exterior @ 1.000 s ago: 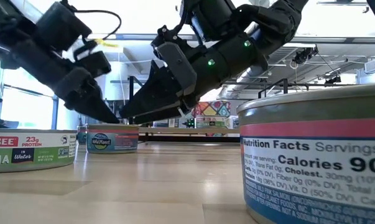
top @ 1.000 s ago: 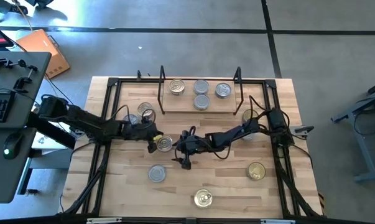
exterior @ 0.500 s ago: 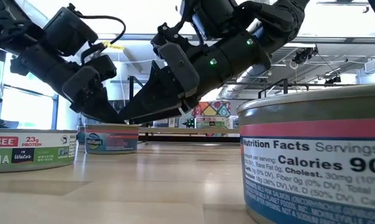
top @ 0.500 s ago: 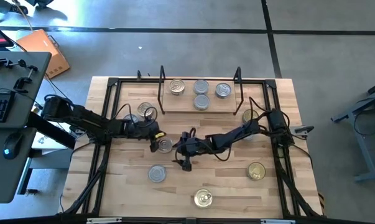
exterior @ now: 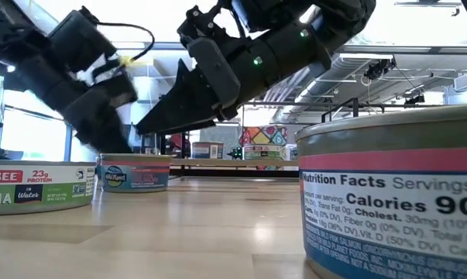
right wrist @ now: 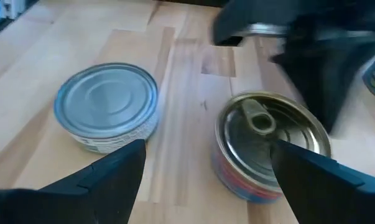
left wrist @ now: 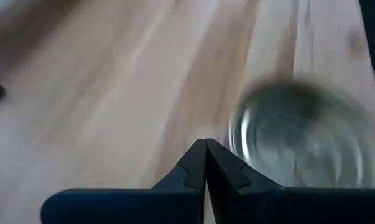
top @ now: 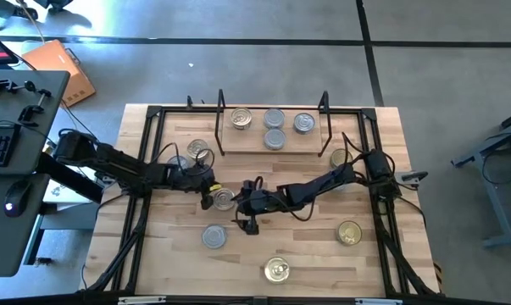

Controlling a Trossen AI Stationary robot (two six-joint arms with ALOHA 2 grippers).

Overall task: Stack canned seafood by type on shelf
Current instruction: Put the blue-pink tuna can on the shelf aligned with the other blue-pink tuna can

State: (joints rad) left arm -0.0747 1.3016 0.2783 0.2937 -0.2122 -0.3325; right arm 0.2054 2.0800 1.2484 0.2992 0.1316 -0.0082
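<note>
- So, the right gripper [top: 241,206] has slid in a bit over the last second and now sits right next to the gold-lid can [top: 224,199] in the middle of the table [top: 314,254], fingers spread wide in the right wrist view, nothing held yet.
- The left gripper [left wrist: 206,155] is on the other side of that same can, just beside it, fingers pinched together and empty. It's been shuffling around there; the left wrist view is smeared, so I'd guess it's still moving.
- The shelf [top: 274,146] is well beyond the can, at the far edge, carrying four cans already.
- A silver-lid can [right wrist: 106,106] sits near the gold one, on the side away from the shelf.
- My read: the right arm is lining up a grab, and the left one crowding in could get in its way.
</note>
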